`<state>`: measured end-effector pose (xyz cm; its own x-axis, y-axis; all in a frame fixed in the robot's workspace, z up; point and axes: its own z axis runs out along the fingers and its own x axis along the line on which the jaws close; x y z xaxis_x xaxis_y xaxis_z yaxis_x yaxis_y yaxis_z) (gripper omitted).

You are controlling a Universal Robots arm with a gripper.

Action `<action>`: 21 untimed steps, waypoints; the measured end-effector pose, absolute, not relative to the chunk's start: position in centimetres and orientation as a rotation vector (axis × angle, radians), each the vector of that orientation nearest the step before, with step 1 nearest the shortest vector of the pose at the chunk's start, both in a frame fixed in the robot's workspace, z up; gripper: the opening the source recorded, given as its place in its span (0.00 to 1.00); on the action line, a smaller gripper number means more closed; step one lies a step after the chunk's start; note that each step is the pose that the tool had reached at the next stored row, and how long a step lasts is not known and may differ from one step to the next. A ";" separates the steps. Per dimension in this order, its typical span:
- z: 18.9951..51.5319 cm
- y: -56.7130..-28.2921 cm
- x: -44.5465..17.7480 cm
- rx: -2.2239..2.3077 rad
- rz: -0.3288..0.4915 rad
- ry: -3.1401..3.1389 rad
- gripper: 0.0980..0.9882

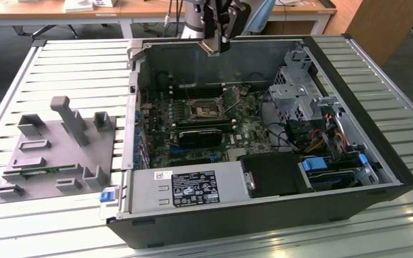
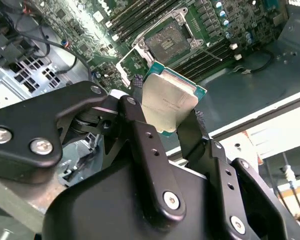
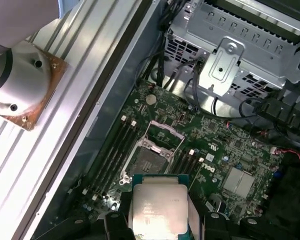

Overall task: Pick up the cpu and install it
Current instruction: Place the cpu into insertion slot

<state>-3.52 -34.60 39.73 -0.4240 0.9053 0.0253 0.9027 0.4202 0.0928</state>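
My gripper (image 1: pixel 216 44) hangs above the back wall of the open computer case (image 1: pixel 378 193), shut on the cpu (image 1: pixel 210 48). In both wrist views the cpu (image 2: pixel 171 92) (image 3: pixel 157 205) is a silver-topped square chip with a green edge, pinched at two opposite sides by the black fingers (image 2: pixel 140 135). The gripper (image 2: pixel 165 109) (image 3: pixel 159 222) holds it well above the motherboard. The empty socket (image 1: pixel 208 110) (image 2: pixel 166 44) (image 3: pixel 149 161) lies below with its metal frame swung open, and the chip is not touching it.
A metal drive cage (image 1: pixel 300 88) and loose cables (image 1: pixel 321 137) fill the case toward the exterior view's right. The power supply (image 1: pixel 185 188) sits at the case's front. On the slatted table (image 1: pixel 56 64), a grey fixture (image 1: pixel 56 150) stands at the exterior view's left.
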 end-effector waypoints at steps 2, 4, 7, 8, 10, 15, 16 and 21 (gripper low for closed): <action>39.7 -34.6 -3.5 1.701 0.142 2.602 0.48; 39.7 -34.6 -3.5 1.733 0.141 2.580 0.48; 39.6 -34.6 -3.6 1.777 0.140 2.548 0.48; 39.6 -34.6 -3.5 1.783 0.140 2.544 0.48; 39.5 -34.6 -3.6 1.797 0.140 2.533 0.48; 39.5 -34.6 -3.6 1.882 0.138 2.467 0.48; 39.5 -34.5 -3.6 1.898 0.138 2.454 0.48; 39.4 -34.5 -3.6 1.973 0.136 2.390 0.48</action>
